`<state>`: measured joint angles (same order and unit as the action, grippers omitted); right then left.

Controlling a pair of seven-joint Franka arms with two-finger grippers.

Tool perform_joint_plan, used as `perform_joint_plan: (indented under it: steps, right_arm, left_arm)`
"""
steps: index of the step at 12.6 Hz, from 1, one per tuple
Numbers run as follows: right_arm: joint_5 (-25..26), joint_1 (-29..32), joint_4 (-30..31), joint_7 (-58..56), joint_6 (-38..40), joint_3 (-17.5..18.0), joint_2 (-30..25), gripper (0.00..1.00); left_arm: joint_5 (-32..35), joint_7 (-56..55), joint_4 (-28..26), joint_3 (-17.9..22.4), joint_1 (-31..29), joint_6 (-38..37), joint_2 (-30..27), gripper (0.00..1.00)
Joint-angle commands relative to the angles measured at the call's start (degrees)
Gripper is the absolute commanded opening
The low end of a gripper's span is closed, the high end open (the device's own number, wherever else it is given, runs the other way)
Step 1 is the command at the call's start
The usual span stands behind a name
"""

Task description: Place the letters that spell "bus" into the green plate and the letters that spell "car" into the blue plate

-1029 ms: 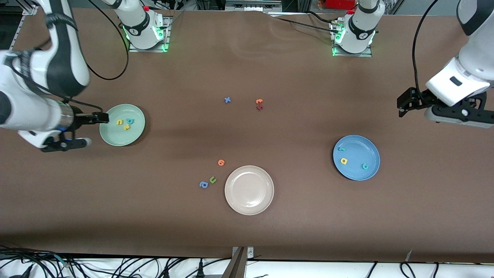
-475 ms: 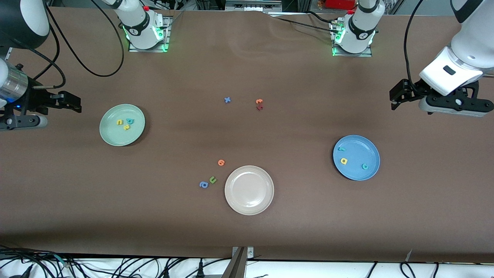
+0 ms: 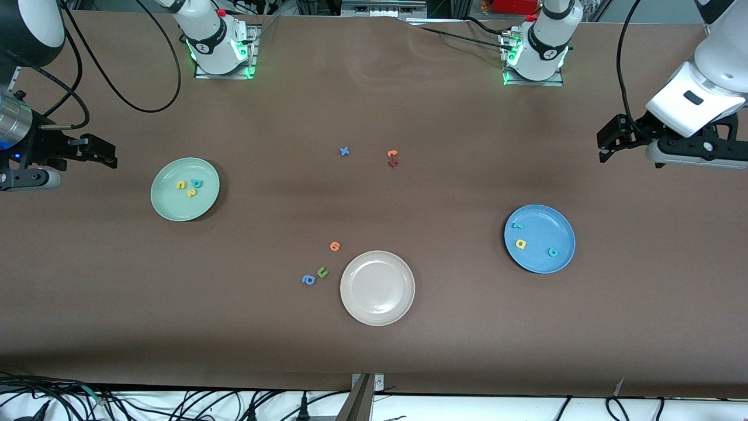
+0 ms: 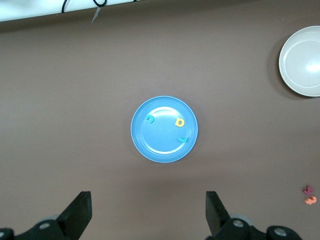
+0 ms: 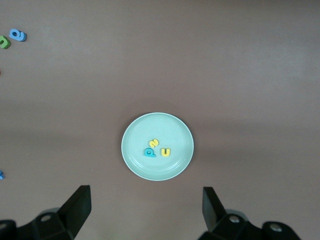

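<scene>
Black pincers (image 3: 608,143) (image 3: 102,152) wide apart, empty

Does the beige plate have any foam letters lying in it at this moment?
No, the beige plate holds nothing; the green u lies on the table beside it.

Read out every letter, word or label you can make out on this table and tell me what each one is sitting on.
"u", "s", "b": yellow u, yellow s, teal b, in the green plate.
"c", "a", "r": teal c, yellow a, teal r, in the blue plate.
"u": green letter, on the table.
"x": blue letter, on the table.
Remaining loose foam letters: too small to read.
No printed words or brands are readable.
</scene>
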<state>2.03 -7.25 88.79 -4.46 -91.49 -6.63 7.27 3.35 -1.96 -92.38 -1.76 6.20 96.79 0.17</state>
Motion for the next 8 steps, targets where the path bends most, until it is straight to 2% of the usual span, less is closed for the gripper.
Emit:
perform_joint_plan:
  steps: [1, 8]
  right_arm:
    - [-0.5, 0.5, 1.8, 0.5, -0.7, 1.0, -1.6, 0.99]
    - [-1.0, 0.0, 1.6, 3.3, -0.8, 1.4, -1.3, 0.99]
  left_arm:
    - [-1.5, -0.3, -1.1, 0.2, -1.4, -0.2, -1.2, 1.0]
    - [-1.5, -0.2, -1.1, -0.4, -2.9, -1.5, -1.6, 1.0]
